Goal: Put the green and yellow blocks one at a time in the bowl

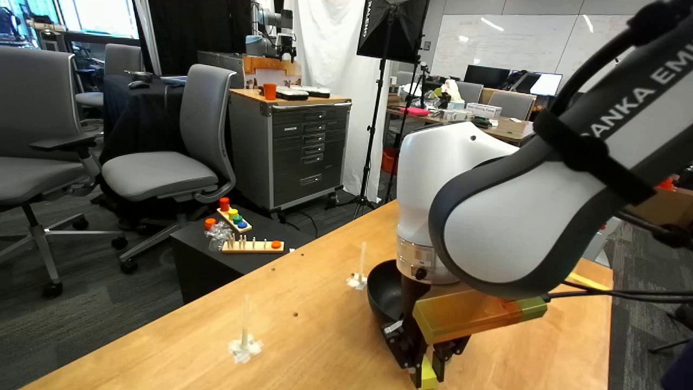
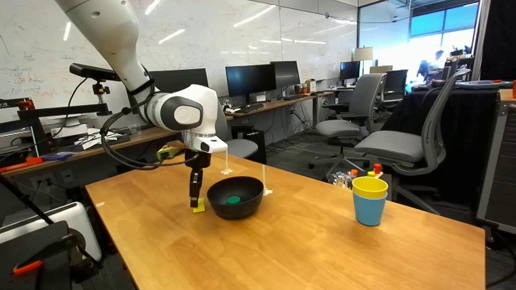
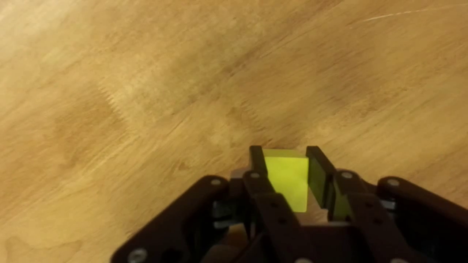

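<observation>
The yellow block (image 3: 289, 179) sits between my fingers in the wrist view, low over or on the table; it also shows in both exterior views (image 1: 428, 375) (image 2: 200, 206). My gripper (image 3: 285, 152) points down, partly closed, with a finger close against each side of the block; it also shows in the exterior views (image 1: 427, 376) (image 2: 194, 202). The black bowl (image 2: 217, 207) stands right beside the block and gripper; in an exterior view (image 1: 377, 295) the arm covers part of it. The green block (image 2: 234, 200) lies inside the bowl, its top looking roundish; it is hidden elsewhere.
A yellow cup (image 2: 369, 187) nested in a blue cup (image 2: 369, 209) stands farther along the wooden table (image 2: 306, 249). Thin upright rods (image 1: 244, 322) (image 1: 362, 260) are taped to the table, one close to the bowl. A yellow strip (image 1: 587, 281) lies near the far edge.
</observation>
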Controlling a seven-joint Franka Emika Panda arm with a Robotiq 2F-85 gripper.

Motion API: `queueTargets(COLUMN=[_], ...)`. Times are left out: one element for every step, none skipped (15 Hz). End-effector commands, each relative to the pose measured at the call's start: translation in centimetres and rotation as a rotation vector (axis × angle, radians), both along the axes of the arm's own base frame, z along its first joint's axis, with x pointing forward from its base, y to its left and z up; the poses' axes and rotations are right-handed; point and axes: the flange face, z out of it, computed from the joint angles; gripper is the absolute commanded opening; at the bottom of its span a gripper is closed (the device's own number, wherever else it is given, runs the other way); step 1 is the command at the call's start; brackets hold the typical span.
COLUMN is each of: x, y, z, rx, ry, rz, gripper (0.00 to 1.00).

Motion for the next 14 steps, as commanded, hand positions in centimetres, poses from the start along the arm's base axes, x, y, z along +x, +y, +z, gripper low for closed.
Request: queueTargets(x=[0.5,0.6,0.5,0.6,0.7,0.9,1.0,1.2,1.4,1.6,1.8,2.1,2.5,2.9], y=[0.4,0.5,1.2,1.4,1.8,2.1,2.4,2.7,2.9,3.0,3.1,3.0,2.6,2.0], z=[0.4,0.4,1.8,2.4,3.4,4.4,5.6,6.8,8.1,9.3,10.7,12.0,13.3,14.4], rx=[0.01,0.016,0.035,0.046,0.06,0.073,0.085,0.101,0.115,0.13,0.143,0.142,0.135,0.121], ry=[-0.01,-0.016,-0.026,-0.033,-0.04,-0.049,-0.059,-0.074,-0.089,-0.105,-0.126,-0.148,-0.175,-0.2], rz=[0.038,0.047,0.057,0.069,0.081,0.094,0.102,0.109,0.114,0.119,0.124,0.131,0.137,0.14], gripper=[0.08,0.08,0.08,0.08,0.08,0.08,0.08,0.08,0.08,0.08,0.08,0.08,0.08,0.08])
